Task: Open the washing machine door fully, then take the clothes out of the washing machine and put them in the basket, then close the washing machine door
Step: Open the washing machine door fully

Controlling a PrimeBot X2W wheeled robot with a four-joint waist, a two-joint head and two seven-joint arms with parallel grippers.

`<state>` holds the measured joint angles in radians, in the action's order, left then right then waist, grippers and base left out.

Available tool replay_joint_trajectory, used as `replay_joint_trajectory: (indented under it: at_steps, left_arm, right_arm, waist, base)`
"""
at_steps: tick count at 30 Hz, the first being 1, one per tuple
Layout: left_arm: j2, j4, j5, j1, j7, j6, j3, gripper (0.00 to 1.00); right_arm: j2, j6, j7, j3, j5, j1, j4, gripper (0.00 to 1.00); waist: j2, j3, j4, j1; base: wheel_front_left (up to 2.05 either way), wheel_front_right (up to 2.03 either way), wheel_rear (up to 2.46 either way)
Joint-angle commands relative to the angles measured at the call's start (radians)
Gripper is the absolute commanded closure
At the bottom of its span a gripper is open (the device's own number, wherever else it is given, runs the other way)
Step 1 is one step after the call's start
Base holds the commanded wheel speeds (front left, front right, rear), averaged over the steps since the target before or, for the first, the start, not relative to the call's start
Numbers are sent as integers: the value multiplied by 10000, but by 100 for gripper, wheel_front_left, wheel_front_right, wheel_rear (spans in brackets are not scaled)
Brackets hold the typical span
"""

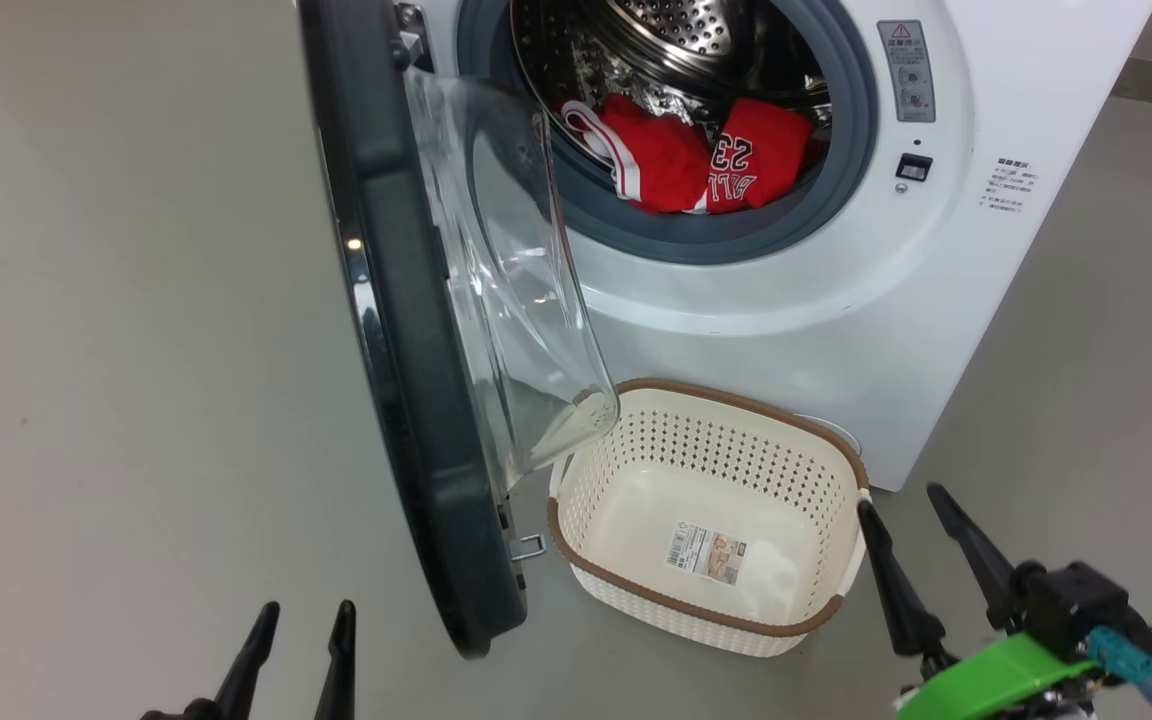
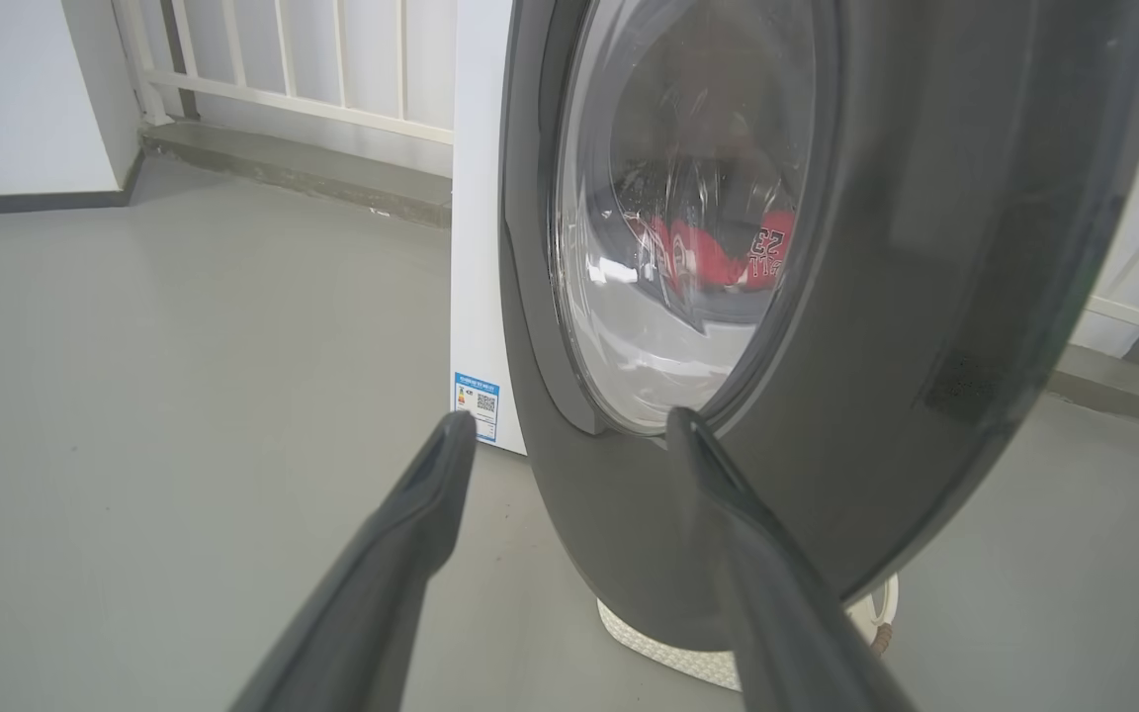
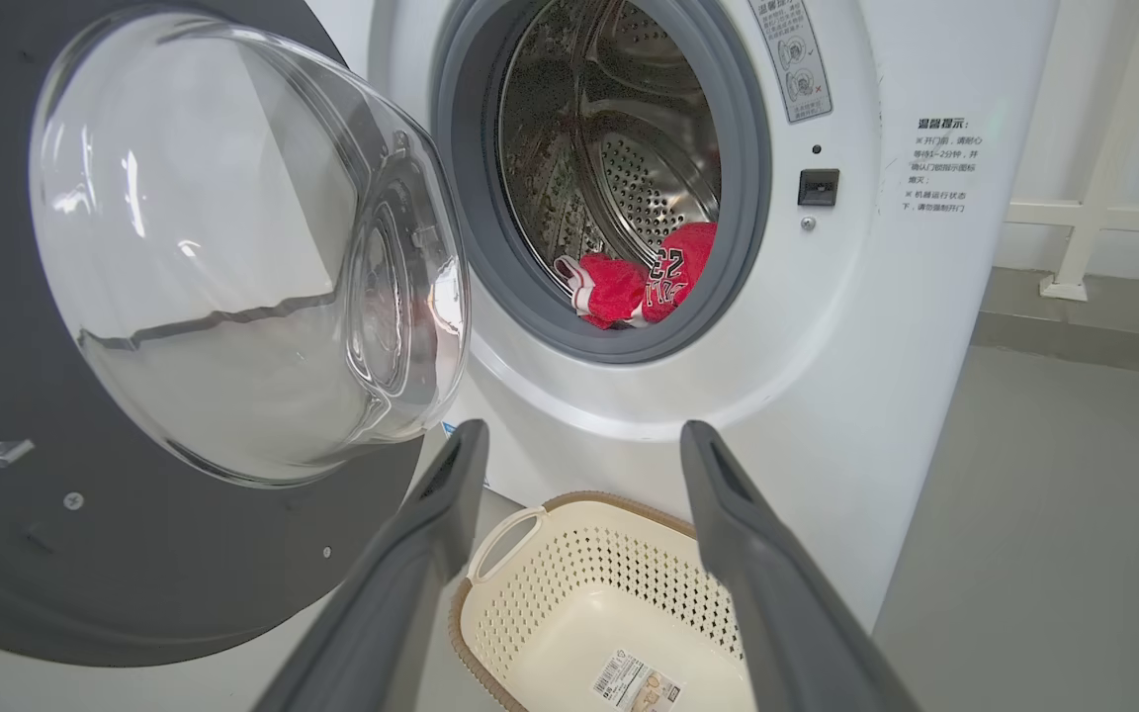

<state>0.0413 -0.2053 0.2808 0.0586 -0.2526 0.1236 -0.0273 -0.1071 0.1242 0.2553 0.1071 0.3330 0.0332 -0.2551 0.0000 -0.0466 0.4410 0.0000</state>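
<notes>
The white washing machine stands ahead with its round black-rimmed door swung out roughly square to the front, glass bowl facing right. Red clothes, one printed with a black 23, lie at the drum's front lip; they also appear as clothes in the right wrist view. The cream basket sits empty on the floor below the opening. My left gripper is open, low left, just outside the door's outer face. My right gripper is open beside the basket's right end.
Grey floor spreads wide to the left of the door. A white railing and a low kerb run behind the machine. The machine's blue label marks its lower corner. A door latch hook juts toward the basket.
</notes>
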Motion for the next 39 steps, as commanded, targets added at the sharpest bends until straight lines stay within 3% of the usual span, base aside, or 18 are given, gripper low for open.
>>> replay_joint_trajectory:
  at_steps: [1,18,19,21,22,28,33,39]
  left_arm:
    - [89,274,-11,-227,-92,33,343,0]
    - [89,360,120,-266,-92,28,410,0]
    - [89,371,190,-265,-92,28,438,9]
    - [89,376,263,-272,-92,25,478,63]
    - [89,391,301,-287,-92,25,483,100]
    - [89,1101,468,-576,-92,20,619,100]
    - [89,2778,1051,-1065,-92,-236,917,100]
    - [89,4602,962,-1369,-92,-339,94,100]
  right_arm:
    - [66,65,63,38,-245,-122,246,0]
    - [393,65,64,-202,-656,-352,118,0]
    - [399,65,64,-198,-655,-350,121,0]
    - [409,65,64,-200,-641,-347,133,0]
    - [413,65,64,-206,-638,-349,134,0]
    - [440,65,64,-215,-621,-399,168,0]
    - [459,65,64,-204,-611,-407,165,0]
    - [478,65,64,-212,-619,-363,205,0]
  waist:
    - [0,-1,13,0]
    - [0,61,-30,0]
    - [0,72,-35,0]
    - [0,80,-46,0]
    - [0,88,-44,0]
    - [0,102,-59,0]
    - [0,124,-95,0]
    - [0,99,-168,0]
  base:
    - [0,0,0]
    - [0,0,0]
    - [0,0,0]
    - [0,0,0]
    - [0,0,0]
    - [0,0,0]
    - [0,0,0]
    - [0,0,0]
